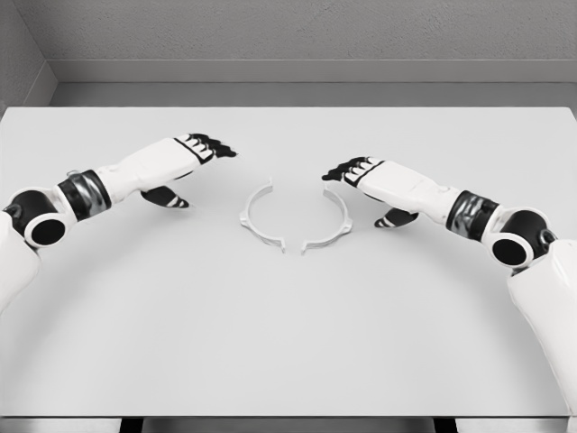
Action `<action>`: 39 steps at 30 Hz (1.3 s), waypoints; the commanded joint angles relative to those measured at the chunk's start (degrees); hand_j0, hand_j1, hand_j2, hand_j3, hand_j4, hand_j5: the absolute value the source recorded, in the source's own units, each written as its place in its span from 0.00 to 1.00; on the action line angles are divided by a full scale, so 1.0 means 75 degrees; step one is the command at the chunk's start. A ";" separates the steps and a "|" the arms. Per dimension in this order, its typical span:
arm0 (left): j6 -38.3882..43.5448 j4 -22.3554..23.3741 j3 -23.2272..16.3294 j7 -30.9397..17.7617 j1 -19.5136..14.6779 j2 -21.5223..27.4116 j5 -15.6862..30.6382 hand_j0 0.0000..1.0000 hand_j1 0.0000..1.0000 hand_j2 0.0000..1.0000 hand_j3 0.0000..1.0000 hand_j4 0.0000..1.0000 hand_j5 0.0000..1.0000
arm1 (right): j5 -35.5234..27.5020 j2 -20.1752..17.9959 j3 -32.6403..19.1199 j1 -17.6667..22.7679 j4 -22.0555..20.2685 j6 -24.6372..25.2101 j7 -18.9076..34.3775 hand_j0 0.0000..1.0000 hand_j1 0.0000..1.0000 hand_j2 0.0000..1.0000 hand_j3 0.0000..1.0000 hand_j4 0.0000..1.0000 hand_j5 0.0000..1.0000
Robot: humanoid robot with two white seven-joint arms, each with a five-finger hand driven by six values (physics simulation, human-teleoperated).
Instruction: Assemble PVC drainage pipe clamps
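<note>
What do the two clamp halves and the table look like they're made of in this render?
Left clamp half and right clamp half: probably moulded plastic, fitting PVC; white, matte, thin curved walls with small tabs and no metallic glint. Table: smooth, matte, pale grey surface without grain or reflections, perhaps laminate or painted board; the render leaves it open.

L robot hand [185, 162], R robot hand [379, 185]: fingers extended, empty.

Both arms are glossy white shells with rounded segments. Each wrist carries a dark metallic grey band, and a white ring circles the black disc joint behind it. The left hand [185, 162] and right hand [374, 180] have white backs, black-tipped fingers and dark thumbs.
</note>
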 commanded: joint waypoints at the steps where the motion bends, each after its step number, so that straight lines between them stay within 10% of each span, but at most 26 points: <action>1: 0.0008 0.0076 0.0057 0.0007 0.0000 0.0123 0.0105 1.00 1.00 1.00 1.00 1.00 1.00 | -0.0054 0.0037 0.0033 0.0000 -0.0012 0.0019 -0.0003 1.00 1.00 1.00 1.00 1.00 1.00; 39: 0.0008 0.0182 0.0045 0.0007 -0.0082 0.0263 0.0117 1.00 1.00 1.00 1.00 1.00 1.00 | 0.0075 0.0530 0.0361 -0.0563 0.0645 0.0019 -0.0003 1.00 1.00 1.00 1.00 1.00 1.00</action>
